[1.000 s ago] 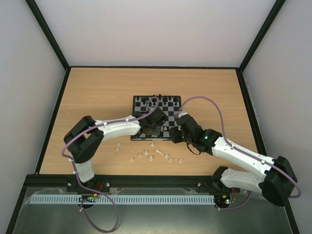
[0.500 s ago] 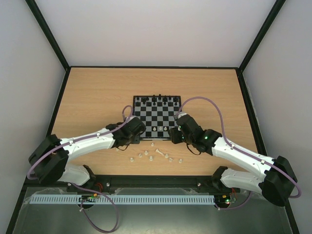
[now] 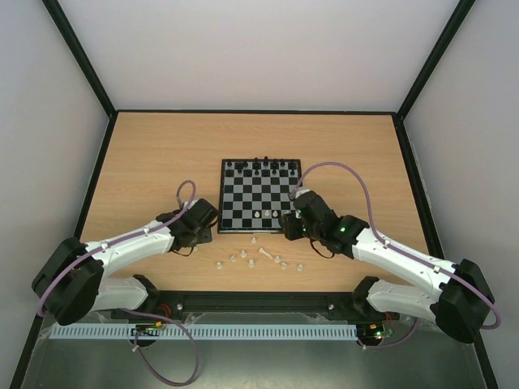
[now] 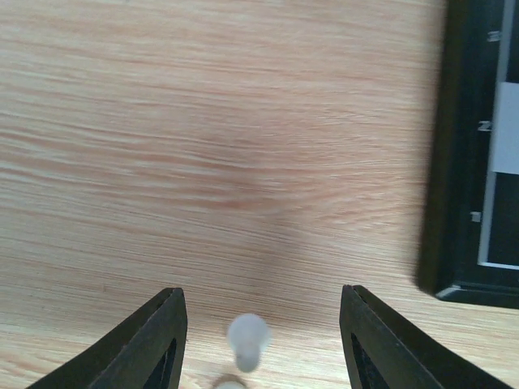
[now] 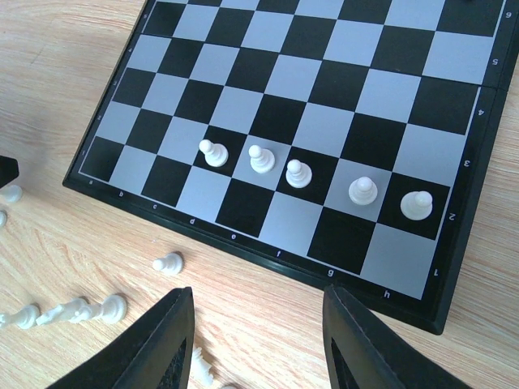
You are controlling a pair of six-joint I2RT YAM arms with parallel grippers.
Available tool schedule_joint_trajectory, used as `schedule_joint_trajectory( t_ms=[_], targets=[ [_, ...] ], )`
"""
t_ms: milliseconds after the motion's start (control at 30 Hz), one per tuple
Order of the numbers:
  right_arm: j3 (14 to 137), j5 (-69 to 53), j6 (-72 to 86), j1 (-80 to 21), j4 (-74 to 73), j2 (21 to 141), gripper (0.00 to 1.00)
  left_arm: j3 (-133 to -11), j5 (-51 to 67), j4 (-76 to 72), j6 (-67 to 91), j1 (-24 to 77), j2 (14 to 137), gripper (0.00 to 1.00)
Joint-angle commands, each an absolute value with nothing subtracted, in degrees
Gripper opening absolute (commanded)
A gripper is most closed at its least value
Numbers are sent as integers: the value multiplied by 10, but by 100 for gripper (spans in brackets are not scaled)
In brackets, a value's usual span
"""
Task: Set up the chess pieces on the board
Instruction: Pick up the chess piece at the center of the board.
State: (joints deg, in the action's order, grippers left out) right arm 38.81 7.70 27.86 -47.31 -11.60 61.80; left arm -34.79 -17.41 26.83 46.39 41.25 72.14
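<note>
The board [image 3: 259, 194] lies mid-table, with several white pawns [image 5: 296, 173] standing in its second row. More pale chess pieces [image 3: 243, 256] lie loose on the wood in front of it. My left gripper [image 3: 195, 235] hangs off the board's near-left corner [image 4: 470, 284]. It is open, and one small white piece [image 4: 247, 342] stands between its fingers [image 4: 154, 344] without touching them. My right gripper [image 3: 292, 230] hovers over the wood at the board's near-right edge. That gripper [image 5: 258, 324] is open and empty, with a standing pawn [image 5: 169, 262] to its left.
Black pieces [image 3: 259, 166] stand along the board's far rows. White pieces [image 5: 73, 310] stand left of the right gripper's fingers. A black frame rims the wooden table [image 3: 162, 154], and pale walls rise behind it.
My left arm has drawn back from over the board to the wood off its near-left corner, and its jaws have widened. The right arm has hardly moved.
</note>
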Motion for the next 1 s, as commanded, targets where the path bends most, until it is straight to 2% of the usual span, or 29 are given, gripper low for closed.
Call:
schedule_joint_trajectory(
  t_ms=[0, 200, 367, 733, 967],
  targets=[
    [380, 72, 279, -471, -114, 609, 44, -322, -169, 255, 463, 393, 708, 55],
    [382, 69, 278, -471, -113, 616, 44, -307, -159, 249, 466, 392, 700, 51],
    [381, 68, 277, -472, -112, 618, 44, -300, -153, 246, 467, 392, 699, 42],
    [381, 68, 277, -471, -111, 620, 44, -282, -145, 238, 470, 393, 698, 31],
    [381, 68, 277, -472, -112, 621, 44, -287, -148, 239, 467, 393, 693, 16]
  ],
)
